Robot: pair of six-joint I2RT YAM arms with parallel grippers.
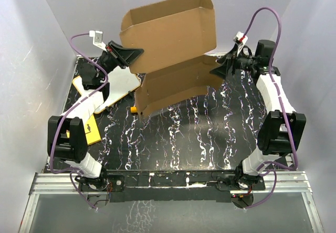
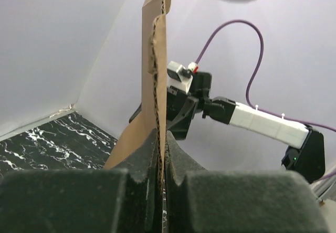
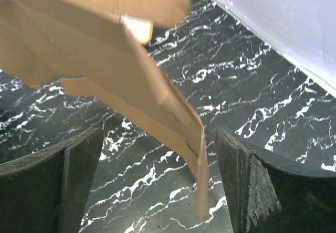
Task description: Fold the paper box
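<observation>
The paper box [image 1: 168,39] is brown corrugated cardboard, partly folded and lifted above the black marbled table [image 1: 178,138], its lower flap reaching down toward the table. My left gripper [image 1: 137,52] is shut on the box's left wall. In the left wrist view the cardboard edge [image 2: 155,75] runs up from between the closed pads of the left gripper [image 2: 163,144]. My right gripper [image 1: 219,67] stands open at the box's right side. In the right wrist view a cardboard flap [image 3: 105,49] hangs between the spread fingers of the right gripper [image 3: 157,138], touching neither.
A white board with a beige rim [image 1: 118,86] lies at the back left under the left arm. An orange-yellow sheet [image 1: 92,130] sits at the left edge. A small yellow piece [image 1: 135,109] lies by the box's lower corner. White walls close in on three sides.
</observation>
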